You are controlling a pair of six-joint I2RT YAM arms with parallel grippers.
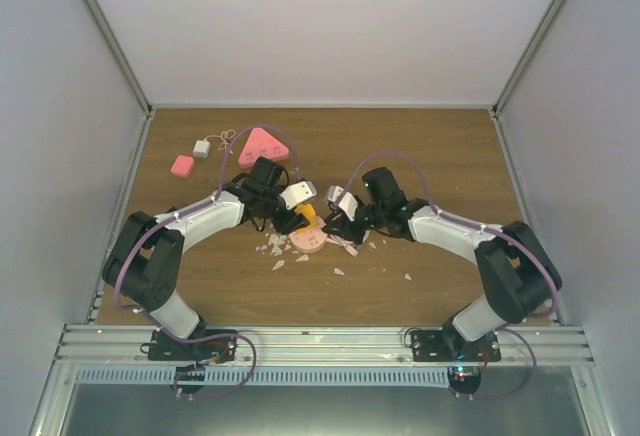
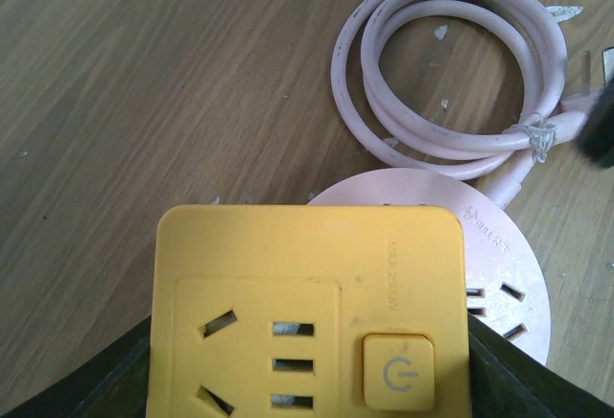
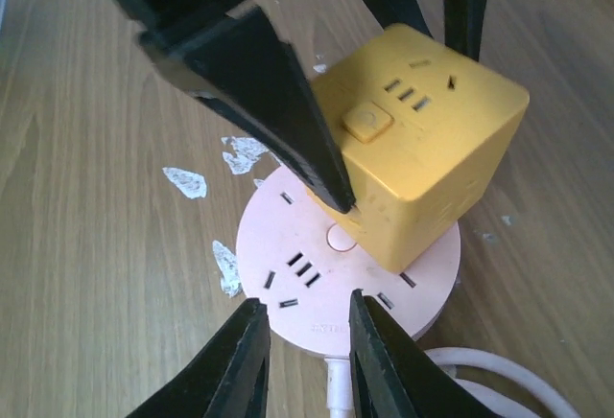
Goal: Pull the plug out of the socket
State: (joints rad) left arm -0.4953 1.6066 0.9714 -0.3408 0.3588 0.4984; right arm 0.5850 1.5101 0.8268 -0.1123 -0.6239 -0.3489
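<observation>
A yellow cube plug [image 3: 422, 140] sits on a round pink socket [image 3: 317, 265] on the wooden table. My left gripper [image 1: 298, 212] is shut on the yellow cube, its black fingers [image 3: 259, 82] against the cube's sides. The left wrist view shows the cube [image 2: 312, 313] filling the space between the fingers, with the pink socket [image 2: 499, 255] behind it and its coiled pink cable [image 2: 451, 63] beyond. My right gripper [image 3: 307, 341] is open, its fingers straddling the socket's near edge where the cable leaves. Whether they touch the socket is unclear.
A pink triangular socket [image 1: 263, 146], a small pink block [image 1: 182, 165] and a white adapter [image 1: 202, 148] lie at the back left. White flakes [image 1: 275, 246] are scattered around the round socket. Enclosure walls stand on both sides.
</observation>
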